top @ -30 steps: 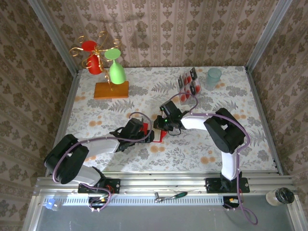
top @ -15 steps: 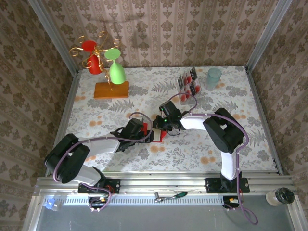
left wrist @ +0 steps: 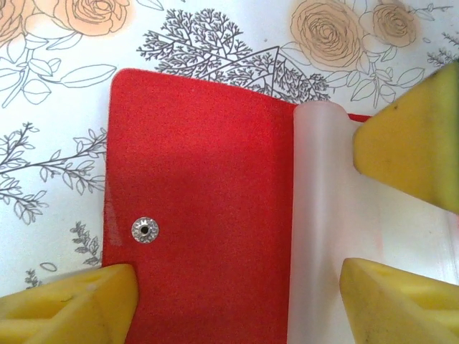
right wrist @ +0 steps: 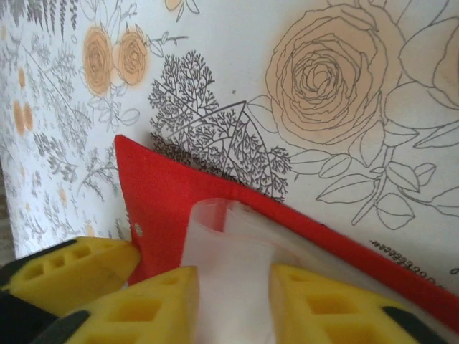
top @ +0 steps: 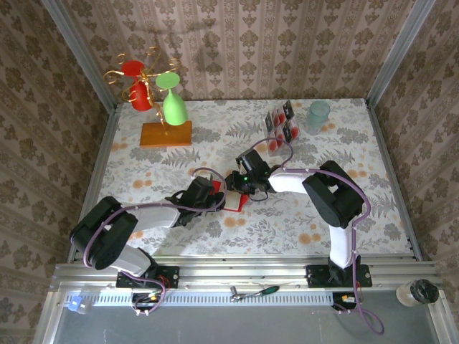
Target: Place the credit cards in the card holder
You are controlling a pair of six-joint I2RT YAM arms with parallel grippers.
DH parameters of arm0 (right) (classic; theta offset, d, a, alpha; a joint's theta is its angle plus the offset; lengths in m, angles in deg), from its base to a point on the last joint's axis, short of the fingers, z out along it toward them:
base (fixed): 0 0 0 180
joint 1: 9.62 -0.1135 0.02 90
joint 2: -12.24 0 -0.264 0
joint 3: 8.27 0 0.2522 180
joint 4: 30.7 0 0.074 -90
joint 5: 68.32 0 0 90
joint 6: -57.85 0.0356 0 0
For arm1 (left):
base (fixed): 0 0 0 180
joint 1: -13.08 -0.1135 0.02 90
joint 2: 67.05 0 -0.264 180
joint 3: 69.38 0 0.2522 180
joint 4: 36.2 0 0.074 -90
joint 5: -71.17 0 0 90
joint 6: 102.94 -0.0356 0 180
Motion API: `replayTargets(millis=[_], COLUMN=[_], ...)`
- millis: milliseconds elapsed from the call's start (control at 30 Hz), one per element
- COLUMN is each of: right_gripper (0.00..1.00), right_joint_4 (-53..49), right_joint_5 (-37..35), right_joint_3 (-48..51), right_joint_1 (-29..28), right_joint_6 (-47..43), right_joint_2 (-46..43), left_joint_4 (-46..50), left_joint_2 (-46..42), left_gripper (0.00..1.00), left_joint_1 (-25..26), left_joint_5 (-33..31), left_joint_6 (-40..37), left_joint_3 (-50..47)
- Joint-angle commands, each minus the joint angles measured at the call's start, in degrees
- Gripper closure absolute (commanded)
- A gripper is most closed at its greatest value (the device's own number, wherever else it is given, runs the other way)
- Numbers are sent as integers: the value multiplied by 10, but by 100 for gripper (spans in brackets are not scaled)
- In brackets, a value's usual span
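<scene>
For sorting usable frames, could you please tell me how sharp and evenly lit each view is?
Top external: even light, faint shadows on the back wall. Left wrist: wallet crisp, its snap glinting. Right wrist: pale pocket blurred, tablecloth sharp.

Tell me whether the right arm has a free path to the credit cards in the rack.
Probably yes. The right gripper is at the card holder, and the credit cards stand a little beyond it toward the far edge, with nothing standing between. The teal cup stands aside.
</scene>
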Motion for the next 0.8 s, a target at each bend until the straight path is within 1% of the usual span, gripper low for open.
replayTargets(millis=[0,200,467,767], right_gripper=[56,46,34,35], right_joint_4=[-29,-31,-20,3], right_joint_5=[-7,-26,-39,-10], right_joint_3=[-2,14,31,12], right_joint_1=[0,6,7,7], right_joint_6=[-4,-1,13,19], right_joint_2=[-29,-64,-60,-16], left_joint_4=[18,13,7,7], left_joint_2=[31,36,39,35], left_gripper=[24,24,24,24], left_joint_1=[3,3,4,5], left_joint_5=[50,50,52,53], left_joint_6=[11,12,14,14], left_joint_3=[-22,-24,-26,-26])
